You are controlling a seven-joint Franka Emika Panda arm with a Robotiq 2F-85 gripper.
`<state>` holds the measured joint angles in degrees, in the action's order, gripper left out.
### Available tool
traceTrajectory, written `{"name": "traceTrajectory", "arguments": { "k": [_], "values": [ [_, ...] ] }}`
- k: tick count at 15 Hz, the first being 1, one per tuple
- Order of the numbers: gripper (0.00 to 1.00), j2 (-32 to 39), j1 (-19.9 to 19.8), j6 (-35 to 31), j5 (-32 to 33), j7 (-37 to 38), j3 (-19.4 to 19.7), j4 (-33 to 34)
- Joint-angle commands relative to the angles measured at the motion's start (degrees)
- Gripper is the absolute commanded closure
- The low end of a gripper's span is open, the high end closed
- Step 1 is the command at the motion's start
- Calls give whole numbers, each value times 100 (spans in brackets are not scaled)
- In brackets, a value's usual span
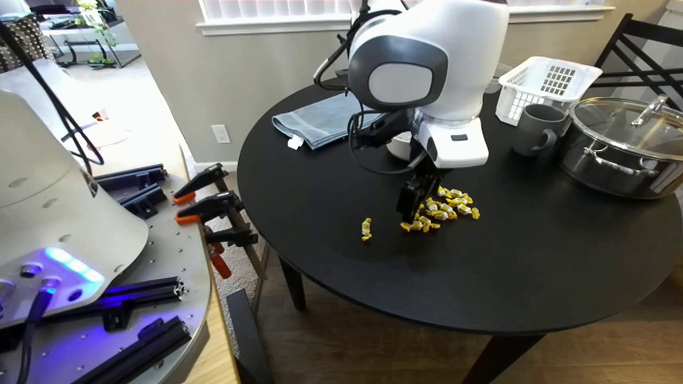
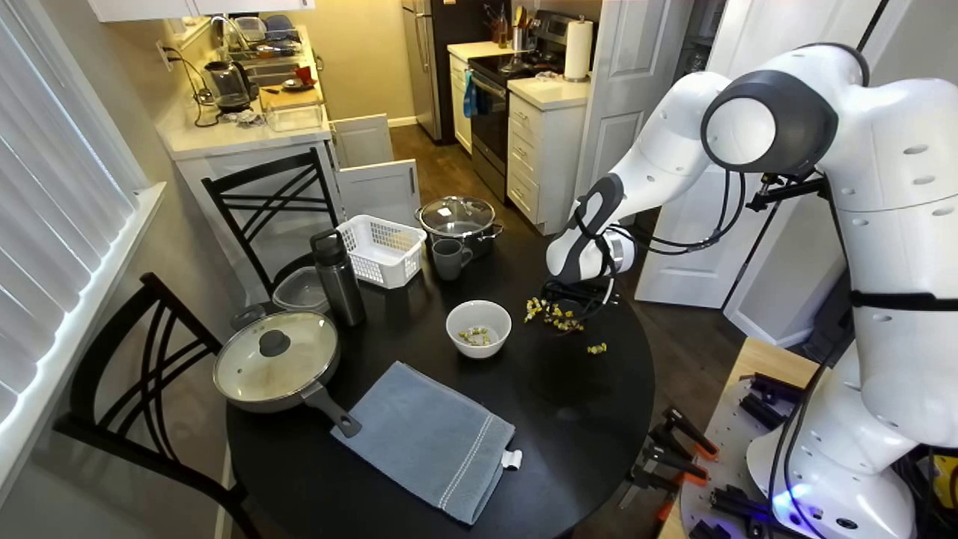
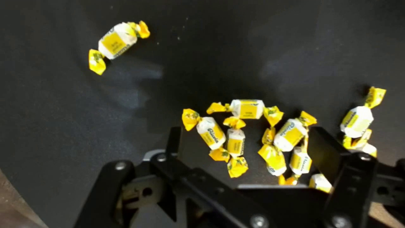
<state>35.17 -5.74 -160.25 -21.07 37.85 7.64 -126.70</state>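
Note:
My gripper (image 3: 250,137) is open and points down at the black table, with its fingers spread around several yellow-and-white wrapped candies (image 3: 236,143). It holds nothing. The right finger in the wrist view is close to the candies beside it; whether it touches them I cannot tell. The gripper (image 1: 413,200) is over the near edge of the candy pile (image 1: 445,209), which also shows in an exterior view (image 2: 552,314). A lone candy (image 3: 117,42) lies apart, also in both exterior views (image 1: 366,229) (image 2: 596,349). A white bowl (image 2: 483,352) holds several candies; the arm partly hides it in an exterior view (image 1: 399,148).
On the round table (image 1: 533,277) are a grey-blue towel (image 2: 434,442), lidded pan (image 2: 277,367), steel bottle (image 2: 342,288), clear container (image 2: 301,288), white basket (image 2: 385,266), grey mug (image 2: 449,260) and lidded pot (image 1: 613,165). Black chairs (image 2: 277,202) stand around it. Clamps (image 1: 213,205) grip the robot's bench.

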Motion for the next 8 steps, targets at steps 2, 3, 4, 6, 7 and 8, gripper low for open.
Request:
{"name": "traceTrajectory", "arguments": {
  "k": [2, 3, 4, 6, 7, 8],
  "values": [
    [0, 510, -238, -3, -186, -221, -137, 374],
    [0, 599, -241, -7, -175, -217, -139, 437],
    [0, 682, -245, -23, -173, -215, -148, 504],
    [0, 791, -262, -39, -182, -225, -189, 609],
    [5, 830, -263, -46, -183, -232, -202, 645],
    [27, 854, -269, -54, -182, -253, -219, 666]
  ]
}}
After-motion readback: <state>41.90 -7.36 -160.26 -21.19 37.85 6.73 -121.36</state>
